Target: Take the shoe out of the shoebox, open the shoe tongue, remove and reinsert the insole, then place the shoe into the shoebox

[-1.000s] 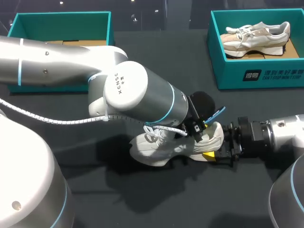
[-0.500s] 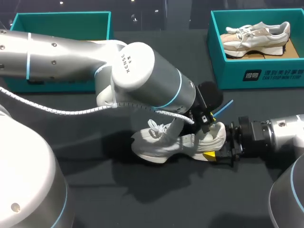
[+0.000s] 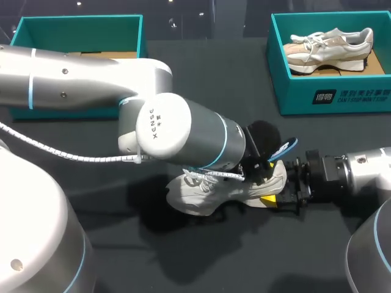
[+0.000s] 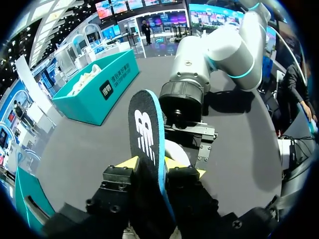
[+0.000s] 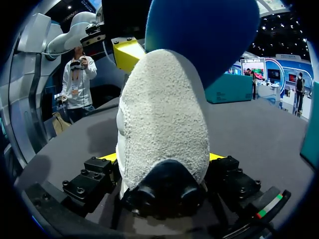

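Note:
A white shoe (image 3: 214,192) sits on its sole on the dark table, toe toward my left. My right gripper (image 3: 272,196) comes in from the right and is shut on its heel. In the right wrist view the fuzzy white heel (image 5: 164,114) fills the gap between the right gripper (image 5: 162,159) fingers. My left gripper (image 3: 266,168) is above the heel opening, shut on the black insole with a blue edge (image 3: 286,148). In the left wrist view the insole (image 4: 144,129) stands upright in my left gripper (image 4: 162,167), with a bit of white shoe (image 4: 178,149) behind it.
A teal shoebox (image 3: 317,91) at the back right holds a second pale shoe (image 3: 330,46). Another teal shoebox (image 3: 79,19) stands at the back left, partly hidden by my left arm (image 3: 183,131), which spans the table's middle.
My left arm swung up and toward the back, then dropped again; the insole's tip rose and came back down. The shoe's toe shifted slightly. The right arm kept still.

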Controlling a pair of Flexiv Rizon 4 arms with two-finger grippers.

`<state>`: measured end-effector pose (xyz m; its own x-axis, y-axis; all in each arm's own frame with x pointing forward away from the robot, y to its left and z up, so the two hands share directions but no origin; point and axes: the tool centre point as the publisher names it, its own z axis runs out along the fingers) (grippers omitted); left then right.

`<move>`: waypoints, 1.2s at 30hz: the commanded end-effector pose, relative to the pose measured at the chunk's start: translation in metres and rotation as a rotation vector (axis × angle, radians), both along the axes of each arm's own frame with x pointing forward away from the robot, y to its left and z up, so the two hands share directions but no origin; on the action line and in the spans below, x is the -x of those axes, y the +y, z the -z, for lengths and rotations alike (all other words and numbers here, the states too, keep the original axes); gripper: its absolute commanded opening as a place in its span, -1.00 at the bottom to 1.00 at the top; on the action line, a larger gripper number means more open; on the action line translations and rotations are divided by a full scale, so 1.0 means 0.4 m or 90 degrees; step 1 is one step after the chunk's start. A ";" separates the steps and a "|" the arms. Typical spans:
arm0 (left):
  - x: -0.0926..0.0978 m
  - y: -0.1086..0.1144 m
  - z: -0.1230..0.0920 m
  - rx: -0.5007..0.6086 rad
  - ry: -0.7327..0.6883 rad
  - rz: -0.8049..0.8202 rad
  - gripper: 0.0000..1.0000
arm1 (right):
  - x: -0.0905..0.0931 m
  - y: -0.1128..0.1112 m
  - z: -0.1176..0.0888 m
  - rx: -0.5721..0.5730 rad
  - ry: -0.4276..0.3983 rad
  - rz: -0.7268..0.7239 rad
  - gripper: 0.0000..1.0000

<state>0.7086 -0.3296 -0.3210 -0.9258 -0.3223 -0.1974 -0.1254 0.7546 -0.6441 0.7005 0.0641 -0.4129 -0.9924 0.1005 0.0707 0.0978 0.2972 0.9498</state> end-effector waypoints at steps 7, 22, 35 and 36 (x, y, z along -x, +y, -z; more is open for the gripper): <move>0.014 0.015 0.018 0.019 -0.042 -0.013 -0.40 | 0.003 0.003 0.000 0.004 0.002 0.000 -1.00; -0.003 -0.001 0.052 0.028 -0.060 -0.012 -0.32 | 0.003 0.003 0.000 0.004 0.002 0.000 -1.00; -0.018 0.004 0.017 0.038 -0.022 -0.018 -1.00 | 0.003 0.003 0.000 0.004 0.002 0.000 -1.00; -0.014 0.002 0.010 0.041 -0.019 -0.016 -1.00 | 0.003 0.003 0.000 0.004 0.002 0.000 -1.00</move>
